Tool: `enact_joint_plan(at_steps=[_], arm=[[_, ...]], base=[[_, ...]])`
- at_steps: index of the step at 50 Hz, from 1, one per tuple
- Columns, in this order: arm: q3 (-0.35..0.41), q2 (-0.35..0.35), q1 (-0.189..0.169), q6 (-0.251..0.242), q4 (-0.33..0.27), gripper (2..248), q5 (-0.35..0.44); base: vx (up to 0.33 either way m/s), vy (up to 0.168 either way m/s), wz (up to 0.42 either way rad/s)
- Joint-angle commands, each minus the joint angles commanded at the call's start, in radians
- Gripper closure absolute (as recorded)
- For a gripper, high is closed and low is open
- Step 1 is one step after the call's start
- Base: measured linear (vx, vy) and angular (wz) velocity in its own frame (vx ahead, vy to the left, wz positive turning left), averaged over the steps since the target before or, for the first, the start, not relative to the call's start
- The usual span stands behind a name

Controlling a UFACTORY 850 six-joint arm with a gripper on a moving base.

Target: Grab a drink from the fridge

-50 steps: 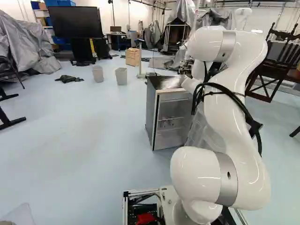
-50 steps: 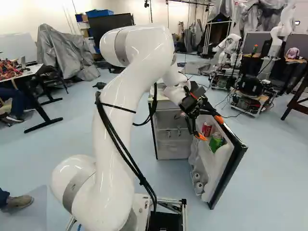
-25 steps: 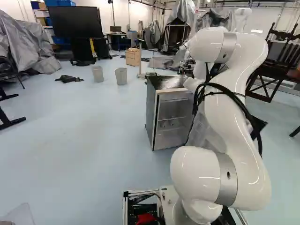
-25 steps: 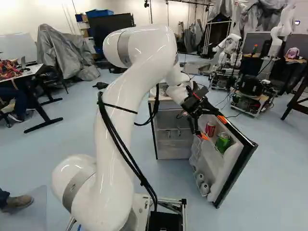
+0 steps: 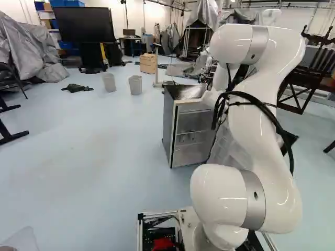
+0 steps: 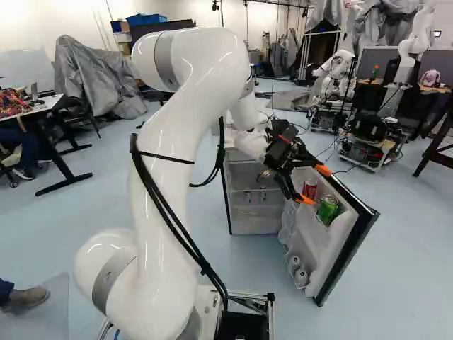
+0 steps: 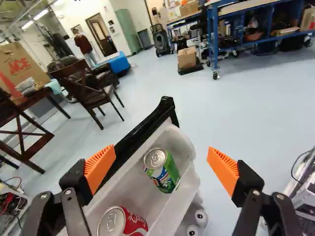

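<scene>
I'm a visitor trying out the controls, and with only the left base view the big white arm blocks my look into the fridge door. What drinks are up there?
Observer: The upper door shelf holds a red can and a green can, standing apart.

Visitor: And the pincer, is it holding either one?

Observer: No. In the wrist view the pincer is open, its orange pads well apart and touching neither can.

Visitor: Anything lower in that door?

Observer: Yes, two more round, pale tops show below the shelf; they look like cans.
</scene>
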Motion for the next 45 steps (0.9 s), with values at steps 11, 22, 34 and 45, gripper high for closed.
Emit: enact_joint_plan(at_steps=[11,22,34,45], arm=[[0.083,0.045,0.02,0.0,-0.116,3,0.0],[0.169,0.093,0.041,0.0,-0.234,3,0.0],[0.258,0.147,0.061,0.0,-0.357,3,0.0],[0.339,0.199,0.08,0.0,-0.473,3,0.0]], base=[[0.0,0.0,0.0],[0.0,0.0,0.0],[0.0,0.0,0.0],[0.0,0.0,0.0]])
